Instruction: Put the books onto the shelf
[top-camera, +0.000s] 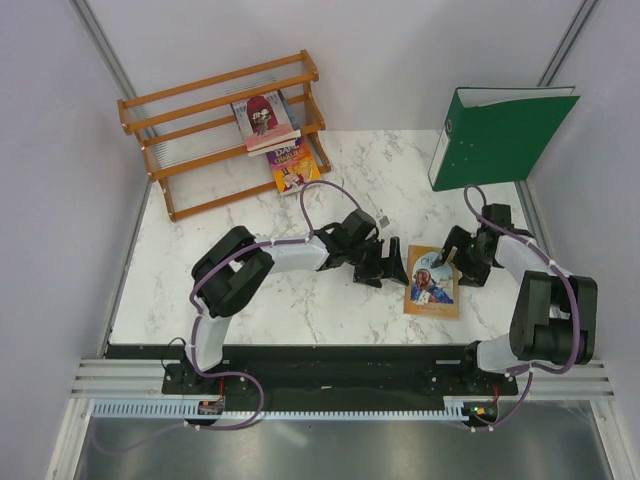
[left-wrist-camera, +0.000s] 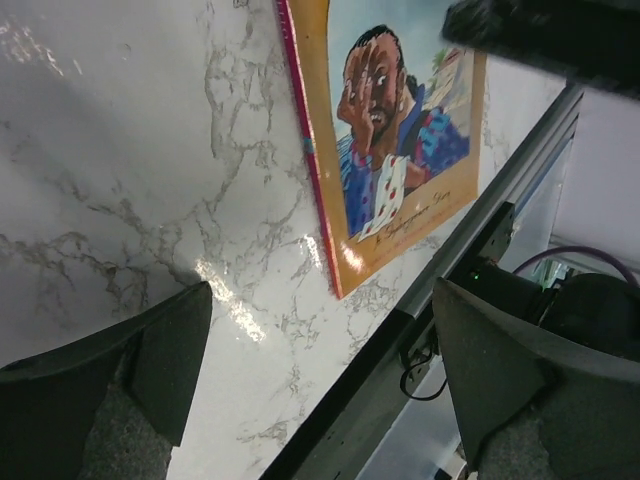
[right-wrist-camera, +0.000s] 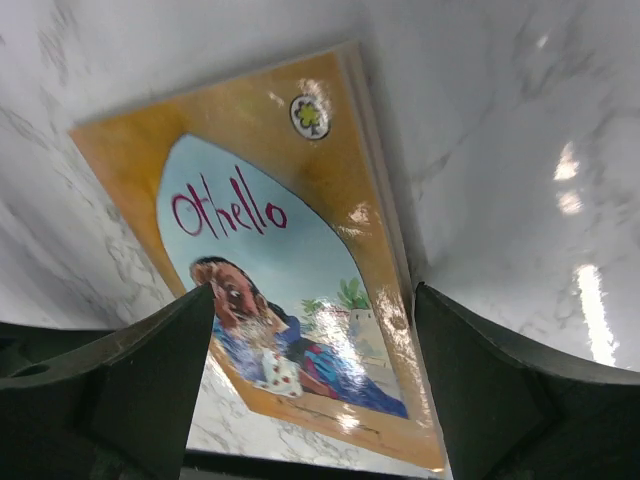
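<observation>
The orange-bordered paperback with a bearded man on its cover (left-wrist-camera: 400, 150) runs off the top of the left wrist view, its title unseen there. A blurred black shape (left-wrist-camera: 540, 35) covers its upper right corner, and the script under the picture is too smeared to read. In the right wrist view a finger (right-wrist-camera: 120, 390) of the right hand (right-wrist-camera: 312, 290) hides part of the book's left edge. From above, the titles of the pink-maroon paperback (top-camera: 264, 119) and yellow-purple paperback (top-camera: 294, 166) at the orange-brown slatted wooden shelf (top-camera: 200, 85) are too small to read.

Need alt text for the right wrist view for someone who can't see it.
An orange-bordered Othello paperback lies flat on the white marble table, framed between the right gripper's open dark fingers. Its cover shows a bearded man in blue.
</observation>
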